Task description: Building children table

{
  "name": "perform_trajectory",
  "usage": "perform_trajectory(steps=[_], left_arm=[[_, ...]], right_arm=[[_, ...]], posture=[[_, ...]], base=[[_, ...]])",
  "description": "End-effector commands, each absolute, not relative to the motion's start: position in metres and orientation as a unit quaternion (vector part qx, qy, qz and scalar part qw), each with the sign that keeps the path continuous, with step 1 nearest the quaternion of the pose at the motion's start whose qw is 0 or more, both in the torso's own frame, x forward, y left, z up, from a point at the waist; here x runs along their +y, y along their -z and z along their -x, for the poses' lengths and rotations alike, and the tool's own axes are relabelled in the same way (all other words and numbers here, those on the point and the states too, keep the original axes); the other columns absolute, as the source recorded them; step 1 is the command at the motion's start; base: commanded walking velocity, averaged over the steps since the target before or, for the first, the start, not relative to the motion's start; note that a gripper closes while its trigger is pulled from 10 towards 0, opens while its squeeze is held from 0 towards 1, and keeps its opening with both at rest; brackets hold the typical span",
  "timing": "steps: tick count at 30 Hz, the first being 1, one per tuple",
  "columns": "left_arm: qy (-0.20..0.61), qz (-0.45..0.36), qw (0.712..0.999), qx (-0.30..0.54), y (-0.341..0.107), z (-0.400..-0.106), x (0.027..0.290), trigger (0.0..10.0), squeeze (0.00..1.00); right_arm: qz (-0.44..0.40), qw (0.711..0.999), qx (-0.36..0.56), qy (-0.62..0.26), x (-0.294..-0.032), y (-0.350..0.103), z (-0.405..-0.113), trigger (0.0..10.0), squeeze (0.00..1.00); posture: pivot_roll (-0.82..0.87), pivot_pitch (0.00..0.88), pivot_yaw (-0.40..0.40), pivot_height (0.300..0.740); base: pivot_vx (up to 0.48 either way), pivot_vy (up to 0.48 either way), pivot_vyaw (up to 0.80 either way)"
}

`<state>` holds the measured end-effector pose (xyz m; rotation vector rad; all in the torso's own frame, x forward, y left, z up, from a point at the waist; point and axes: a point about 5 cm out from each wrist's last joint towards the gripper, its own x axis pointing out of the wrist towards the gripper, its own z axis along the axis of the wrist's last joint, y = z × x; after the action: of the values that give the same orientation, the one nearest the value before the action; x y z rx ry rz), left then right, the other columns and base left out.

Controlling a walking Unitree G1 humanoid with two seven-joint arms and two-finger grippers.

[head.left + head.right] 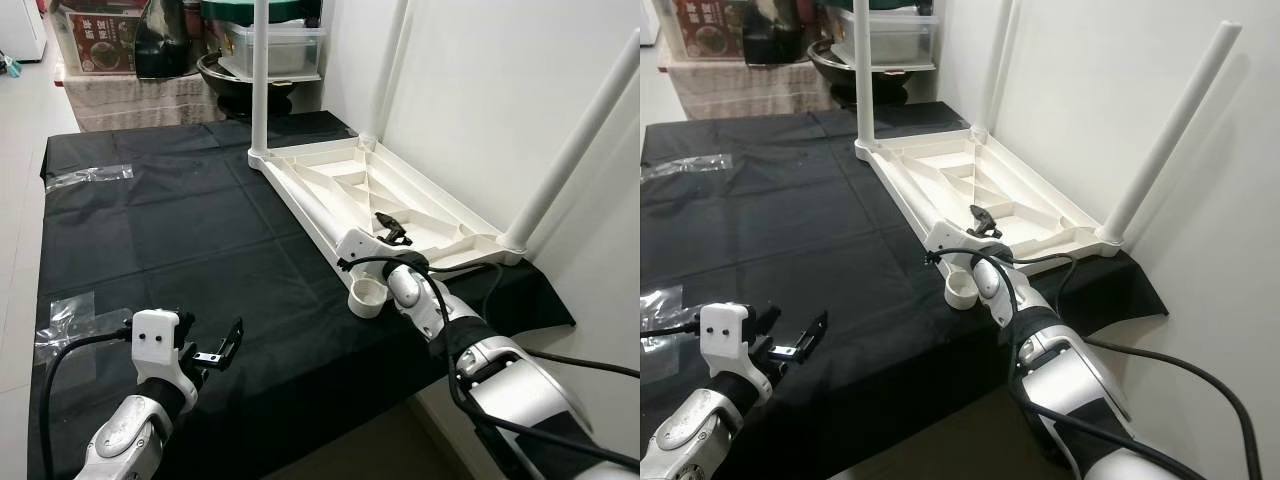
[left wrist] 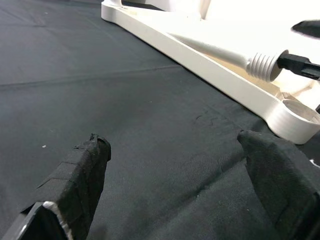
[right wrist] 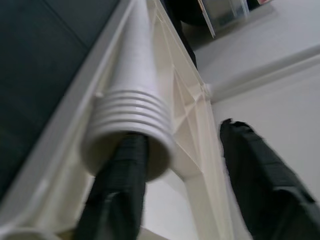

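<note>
The white plastic table top (image 1: pixel 385 200) lies upside down on the black cloth (image 1: pixel 180 230), at about 1 o'clock from the robot, its far long edge close beside the white wall. Three legs already stand screwed in: one at the far corner (image 1: pixel 260 80), one at the near wall-side corner (image 1: pixel 580 140) and one at the far wall-side corner. The fourth leg (image 2: pixel 210 47) lies loose along the near long edge of the top, with its threaded end (image 3: pixel 127 127) pointing to the empty socket (image 1: pixel 368 296) at the near corner, at 12 o'clock.

The right gripper (image 1: pixel 390 228) is just at that threaded end. Its fingers are spread; one finger (image 3: pixel 120 190) seems to go inside the hollow end of the leg, the other stays outside and apart from it. So it is not clamped on the leg.

The left gripper (image 1: pixel 215 350) hovers over the cloth at 10 o'clock, wide open and empty.

I judge the leg light, stiff and hollow, with a smooth surface that can slip and roll. It is better to take hold on the plain shaft just behind the thread, so the thread stays free for the socket.
</note>
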<state>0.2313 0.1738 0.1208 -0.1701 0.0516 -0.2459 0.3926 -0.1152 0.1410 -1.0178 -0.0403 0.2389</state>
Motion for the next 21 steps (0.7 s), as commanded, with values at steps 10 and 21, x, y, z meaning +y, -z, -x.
perform_trajectory(steps=[10, 21], left_arm=[[0.128, 0.079, 0.988, 0.022, -0.123, -0.233, 0.170, 10.0, 0.00], [0.128, 0.078, 0.988, 0.023, -0.123, -0.232, 0.171, 10.0, 0.00]], right_arm=[[0.399, 0.897, -0.051, -0.183, -0.090, -0.140, -0.385, 0.0, 0.00], [0.278, 0.942, -0.090, -0.163, -0.114, -0.163, -0.390, 0.0, 0.00]], posture=[[0.13, 0.000, -0.134, 0.740], [0.11, 0.000, -0.116, 0.740]], base=[[0.000, 0.000, 0.00], [0.000, 0.000, 0.00]])
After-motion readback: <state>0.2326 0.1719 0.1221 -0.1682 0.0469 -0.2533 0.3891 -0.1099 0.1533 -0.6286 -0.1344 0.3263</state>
